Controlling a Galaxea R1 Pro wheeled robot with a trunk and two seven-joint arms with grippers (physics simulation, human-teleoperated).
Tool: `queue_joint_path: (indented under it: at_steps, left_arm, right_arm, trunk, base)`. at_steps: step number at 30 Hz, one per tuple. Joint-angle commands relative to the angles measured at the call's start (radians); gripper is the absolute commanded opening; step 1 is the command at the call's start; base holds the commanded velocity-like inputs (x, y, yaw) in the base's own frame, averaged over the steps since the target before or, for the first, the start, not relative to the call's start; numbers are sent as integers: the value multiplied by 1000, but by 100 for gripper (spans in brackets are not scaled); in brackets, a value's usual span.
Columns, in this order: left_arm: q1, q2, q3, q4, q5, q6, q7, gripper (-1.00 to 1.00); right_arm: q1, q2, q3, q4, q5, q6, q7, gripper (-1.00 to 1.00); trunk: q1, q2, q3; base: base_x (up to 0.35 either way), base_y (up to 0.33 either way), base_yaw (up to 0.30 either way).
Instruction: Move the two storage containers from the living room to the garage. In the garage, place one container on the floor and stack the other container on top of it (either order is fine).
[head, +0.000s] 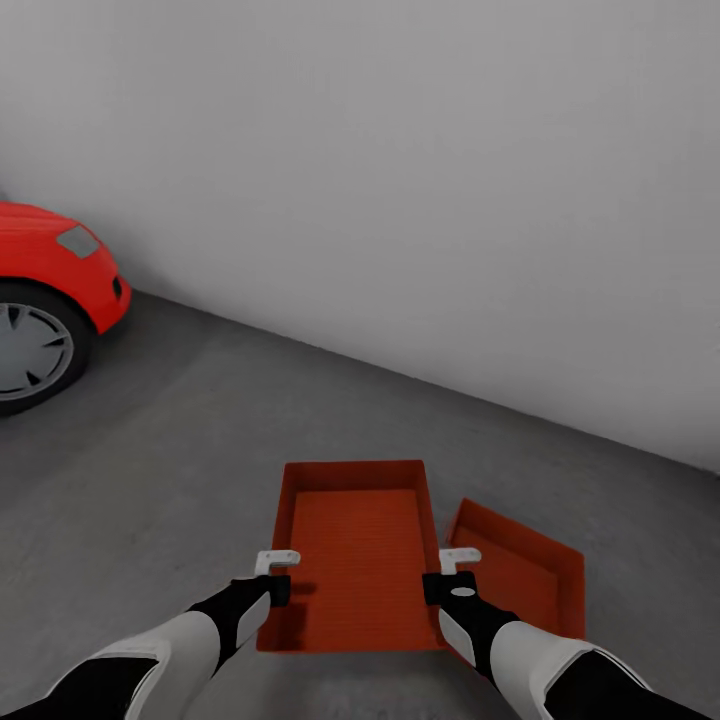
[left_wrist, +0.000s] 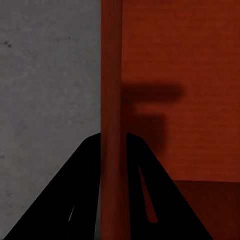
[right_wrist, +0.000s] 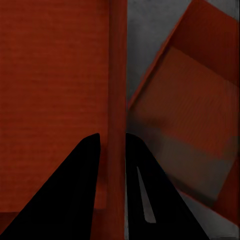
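both pincers, left (head: 277, 561) and right (head: 459, 558), clamp the unlabelled orange container's (head: 356, 545) side walls; second container (head: 525, 570) beside it.

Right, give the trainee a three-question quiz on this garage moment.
1. True or false: the left gripper and right gripper each straddle a side wall of the held container.
2. The second container lies: A) on the concrete floor B) inside the held one C) on the red car.
3. Fill in: the wall behind is plain ____.

Key: 1 true; 2 A; 3 white.
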Motion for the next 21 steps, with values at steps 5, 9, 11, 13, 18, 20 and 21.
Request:
queue_joint_path:
  at_steps: [5,9,11,13,18,20,21]
  left_arm:
    - [0,16,-27,-5,-14,-23,10,-100]
    - [0,16,-27,-5,-14,-23,10,-100]
    - [0,16,-27,-5,-14,-23,10,-100]
    - [0,16,-27,-5,-14,-23,10,-100]
    - [0,16,-27,-5,-14,-23,10,-100]
    - [0,16,-27,-5,-14,-23,10,-100]
    - [0,16,-27,-5,-14,-23,10,-100]
  right_arm:
    - [-1,0,2,11,-24,-5,-3,-100]
    - [-1,0,2,11,-24,-5,-3,-100]
    - [-1,0,2,11,-24,-5,-3,-100]
    - [-1,0,2,11,-24,-5,-3,-100]
    - [-1,0,2,11,-24,-5,-3,-100]
    - [-1,0,2,11,-24,-5,-3,-100]
    - [-1,0,2,11,-24,-5,-3,-100]
  trunk:
    - [0,0,-1]
    - [0,0,-1]
    - [0,0,-1]
    - [0,0,-1]
    - [0,0,-1]
    - [0,0,-1]
    - [0,0,-1]
  base:
    - [0,0,-244]
    - [0,0,-243]
    - [0,0,-243]
    - [38,0,-243]
    - [250,0,-243]
    - [314,0,-243]
    - [318,0,-243]
